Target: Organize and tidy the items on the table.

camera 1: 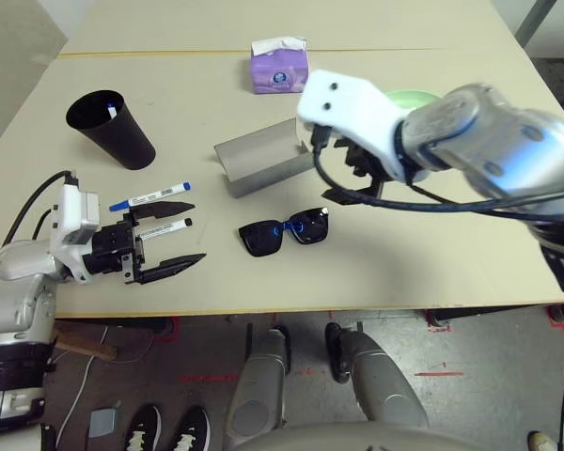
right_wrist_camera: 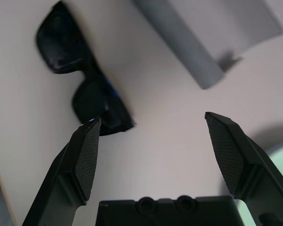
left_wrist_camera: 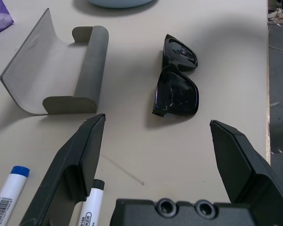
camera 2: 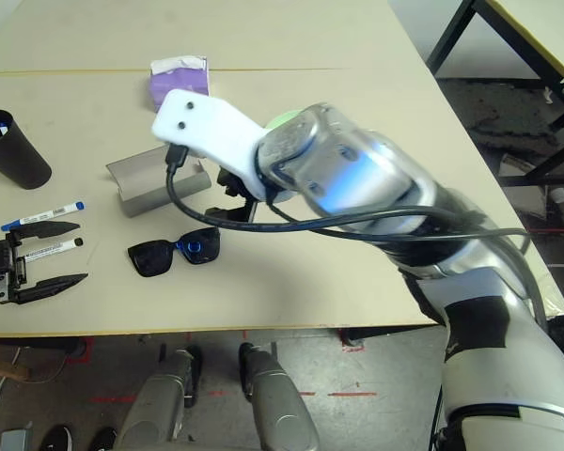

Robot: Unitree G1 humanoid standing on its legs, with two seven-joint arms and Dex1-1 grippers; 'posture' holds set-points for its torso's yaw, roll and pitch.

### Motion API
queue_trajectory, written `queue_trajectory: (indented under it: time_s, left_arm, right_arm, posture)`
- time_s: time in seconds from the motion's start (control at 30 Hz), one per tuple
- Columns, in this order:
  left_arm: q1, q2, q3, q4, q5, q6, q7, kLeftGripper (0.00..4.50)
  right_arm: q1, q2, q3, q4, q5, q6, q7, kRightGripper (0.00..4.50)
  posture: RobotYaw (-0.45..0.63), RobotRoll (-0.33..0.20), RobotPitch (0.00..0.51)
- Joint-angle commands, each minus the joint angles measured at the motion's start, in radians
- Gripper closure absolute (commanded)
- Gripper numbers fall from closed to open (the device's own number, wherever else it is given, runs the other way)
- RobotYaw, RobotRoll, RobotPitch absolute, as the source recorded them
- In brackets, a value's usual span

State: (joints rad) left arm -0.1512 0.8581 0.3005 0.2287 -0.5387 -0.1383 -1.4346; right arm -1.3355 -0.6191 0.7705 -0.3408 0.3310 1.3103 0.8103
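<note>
Black sunglasses point(camera 1: 285, 232) lie folded, lenses glossy; both tools point(camera 1: 165, 241) point(right_wrist_camera: 153, 155) gape empty.

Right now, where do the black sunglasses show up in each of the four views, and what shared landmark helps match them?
Left eye view: black sunglasses lie at centre, near the table's front edge.
Right eye view: left of centre, below the right arm.
Left wrist view: right of centre, beyond the open fingers.
Right wrist view: upper left, just beyond one fingertip.
Shared landmark: the open grey glasses case, lying beside them in all four views.
</note>
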Motion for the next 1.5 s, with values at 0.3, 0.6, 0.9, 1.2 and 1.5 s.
queue_trajectory:
  time_s: [0.3,0.6,0.9,1.2,1.5]
  left_arm:
    - [-0.059,0.004,-0.014,0.1,0.04,-0.054,-0.03,0.0]
    - [-0.062,0.001,-0.008,0.113,0.038,-0.069,-0.04,0.0]
    - [-0.027,0.001,0.004,0.093,0.03,-0.073,-0.033,0.0]
    - [-0.019,-0.014,-0.006,0.091,0.034,-0.086,-0.028,0.0]
    - [-0.028,-0.023,-0.014,0.102,0.038,-0.095,-0.03,0.0]
  right_arm:
    - [-0.007,0.166,0.166,0.104,-0.13,-0.153,0.032,0.02]
    - [0.083,0.277,0.228,0.275,-0.269,-0.328,0.03,0.02]
    - [0.172,0.289,0.234,0.355,-0.394,-0.439,0.064,0.02]
    - [0.176,0.295,0.206,0.359,-0.461,-0.462,0.127,0.02]
    - [0.169,0.288,0.183,0.334,-0.494,-0.457,0.198,0.02]
  posture:
    - [0.0,0.0,0.246]
    - [0.02,0.0,0.254]
    - [0.04,0.0,0.253]
    - [0.03,0.0,0.241]
    - [0.02,0.0,0.233]
